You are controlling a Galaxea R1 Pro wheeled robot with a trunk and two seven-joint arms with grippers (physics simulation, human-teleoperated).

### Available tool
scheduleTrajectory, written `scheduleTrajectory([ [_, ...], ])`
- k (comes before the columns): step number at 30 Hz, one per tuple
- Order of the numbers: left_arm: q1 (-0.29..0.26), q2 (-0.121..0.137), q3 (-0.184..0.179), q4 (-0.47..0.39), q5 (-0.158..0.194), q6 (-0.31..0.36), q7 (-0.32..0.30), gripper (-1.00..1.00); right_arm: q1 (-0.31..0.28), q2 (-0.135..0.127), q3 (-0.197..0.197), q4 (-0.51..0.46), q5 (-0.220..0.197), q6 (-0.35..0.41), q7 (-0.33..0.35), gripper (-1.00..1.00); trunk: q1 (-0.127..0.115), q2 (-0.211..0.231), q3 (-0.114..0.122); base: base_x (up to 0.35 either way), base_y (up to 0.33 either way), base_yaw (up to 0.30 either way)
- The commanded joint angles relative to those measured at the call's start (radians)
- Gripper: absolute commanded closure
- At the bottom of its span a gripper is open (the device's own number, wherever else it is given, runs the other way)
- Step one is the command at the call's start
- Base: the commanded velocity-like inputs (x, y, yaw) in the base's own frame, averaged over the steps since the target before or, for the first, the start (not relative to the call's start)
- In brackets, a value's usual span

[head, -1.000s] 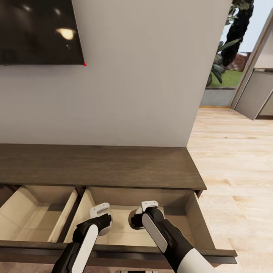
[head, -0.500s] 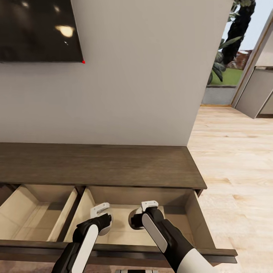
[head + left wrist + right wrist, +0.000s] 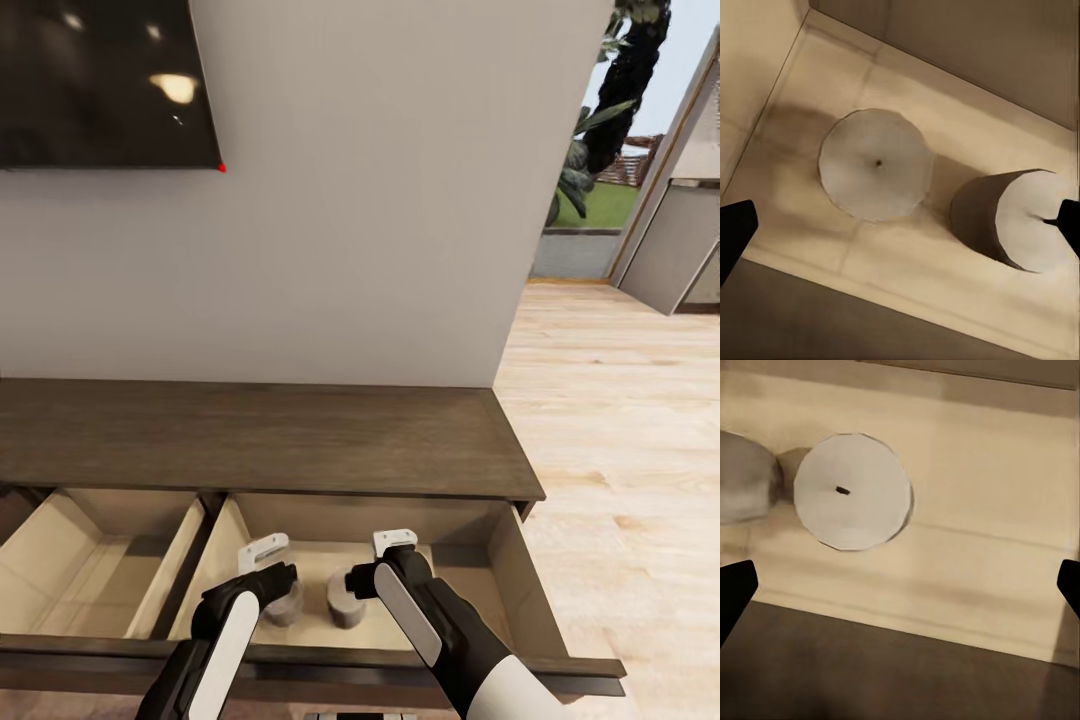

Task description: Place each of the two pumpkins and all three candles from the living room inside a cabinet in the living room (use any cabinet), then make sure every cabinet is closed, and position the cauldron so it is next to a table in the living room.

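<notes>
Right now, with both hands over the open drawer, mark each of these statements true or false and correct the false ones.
1. Two candles stand upright on the floor of the drawer: left candle, right candle. True.
2. The left hand is shut on a candle. False: its fingers are apart and the candle stands free below it.
3. The right hand is open above the drawer. True.
4. A pumpkin lies in the drawer beside the candles. False: the candles alone are seen in it.
5. The neighbouring drawer to the left is shut. False: it is pulled open too, its pale inside showing.
</notes>
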Motion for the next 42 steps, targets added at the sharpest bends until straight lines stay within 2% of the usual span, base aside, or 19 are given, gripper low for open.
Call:
scheduleTrajectory([
  [1, 0.0, 0.0, 0.0, -0.002, 0.0, 0.0, -0.001, -1.0, 0.0, 0.0, 0.0, 0.0, 0.0, 0.0, 0.0, -1.0, 0.0, 0.0, 0.004, 0.0, 0.0, 0.0],
  [13, 0.0, 0.002, 0.002, -0.053, 0.011, 0.019, -0.006, -1.0, 0.0, 0.0, -0.005, -0.007, -0.003, -0.004, 0.006, -1.0, -0.043, 0.077, 0.042, -0.041, 0.009, 0.0],
  [26, 0.0, 0.0, 0.002, -0.055, 0.011, 0.026, -0.005, -1.0, 0.0, 0.0, -0.009, -0.007, -0.003, -0.027, 0.008, -1.0, -0.092, 0.168, 0.083, -0.095, 0.007, 0.0],
  [34, 0.0, 0.0, 0.002, -0.055, 0.011, 0.026, -0.004, -1.0, 0.0, 0.0, -0.035, -0.009, -0.005, -0.029, 0.001, -1.0, -0.123, 0.224, 0.108, -0.034, 0.0, 0.0],
  [42, 0.0, 0.0, 0.002, -0.055, 0.011, 0.026, -0.004, -1.0, 0.0, 0.0, -0.037, -0.009, -0.004, -0.03, 0.001, -1.0, -0.154, 0.28, 0.133, -0.126, 0.051, 0.0],
])
